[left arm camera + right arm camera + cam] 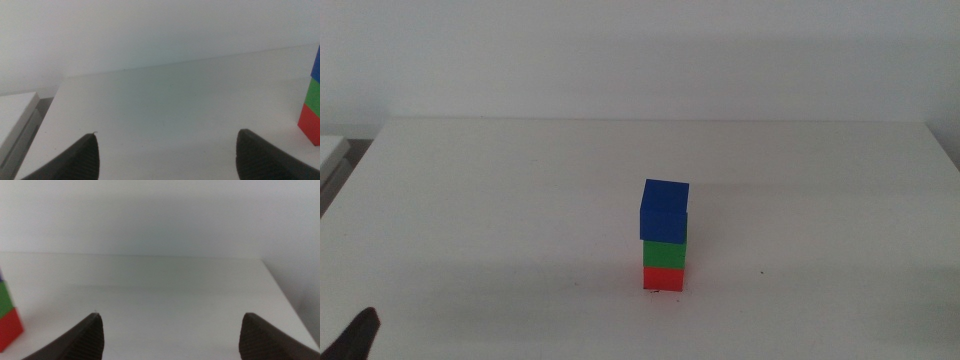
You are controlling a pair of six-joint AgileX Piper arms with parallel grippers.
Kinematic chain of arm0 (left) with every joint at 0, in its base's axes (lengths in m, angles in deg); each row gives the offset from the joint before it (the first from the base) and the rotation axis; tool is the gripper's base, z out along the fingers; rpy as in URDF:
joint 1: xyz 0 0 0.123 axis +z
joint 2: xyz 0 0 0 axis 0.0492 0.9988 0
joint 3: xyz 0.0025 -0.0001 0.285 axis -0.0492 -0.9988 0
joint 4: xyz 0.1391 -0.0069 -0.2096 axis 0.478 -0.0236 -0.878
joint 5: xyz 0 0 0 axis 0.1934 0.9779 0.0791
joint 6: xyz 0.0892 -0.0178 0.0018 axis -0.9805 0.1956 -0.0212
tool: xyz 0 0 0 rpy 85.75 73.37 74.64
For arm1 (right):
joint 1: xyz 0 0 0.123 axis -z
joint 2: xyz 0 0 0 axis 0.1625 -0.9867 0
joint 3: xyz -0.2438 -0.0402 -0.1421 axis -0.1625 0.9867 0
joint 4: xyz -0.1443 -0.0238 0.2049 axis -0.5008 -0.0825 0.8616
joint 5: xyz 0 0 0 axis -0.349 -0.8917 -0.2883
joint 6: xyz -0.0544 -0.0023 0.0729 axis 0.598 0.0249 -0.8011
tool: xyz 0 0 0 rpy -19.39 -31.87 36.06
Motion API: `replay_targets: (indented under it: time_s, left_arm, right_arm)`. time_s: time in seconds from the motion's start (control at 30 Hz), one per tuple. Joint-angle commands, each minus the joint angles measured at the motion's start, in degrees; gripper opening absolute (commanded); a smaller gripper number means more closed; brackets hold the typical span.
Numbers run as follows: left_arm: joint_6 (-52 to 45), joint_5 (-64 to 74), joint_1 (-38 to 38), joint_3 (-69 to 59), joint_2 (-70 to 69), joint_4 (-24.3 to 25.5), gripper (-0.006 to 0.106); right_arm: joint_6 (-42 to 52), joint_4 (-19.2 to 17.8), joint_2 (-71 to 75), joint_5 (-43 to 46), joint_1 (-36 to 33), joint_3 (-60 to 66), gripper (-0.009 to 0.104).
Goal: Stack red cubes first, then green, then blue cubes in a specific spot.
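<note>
Blue cube (665,208) tops green (664,253), red (663,277); no writing; both end effectors (165,160) (170,337) gape, empty

A wide white surface (520,200) fills the middle view, its far edge running straight under a pale, plain wall (640,50). Off the surface's left side sits a white ledge (330,150), with a dark gap between the two.

The red cube (663,278) sits on the white table, a bit right of the middle. The green cube (664,254) sits on it. The blue cube (665,208) is on top (turned slightly).
</note>
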Motion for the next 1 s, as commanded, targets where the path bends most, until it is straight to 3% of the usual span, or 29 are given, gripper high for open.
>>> replay_targets:
  time_s: [0.0,0.2,0.97]
  left_arm:
    - [0.06,-4.1,0.16,-2.68,-0.21,-0.85,0.094]
    - [0.06,-10.94,0.16,-8.22,-0.21,-0.85,0.094]
    - [0.06,-12.23,4.93,-8.22,-0.21,-0.64,0.094]
  right_arm:
    - [0.46,-0.77,0.65,0.13,2.32,1.15,0.084]
    - [0.46,-1.07,0.65,1.23,3.14,1.92,0.084]
    - [0.46,-1.92,0.65,0.95,3.14,1.92,0.084]
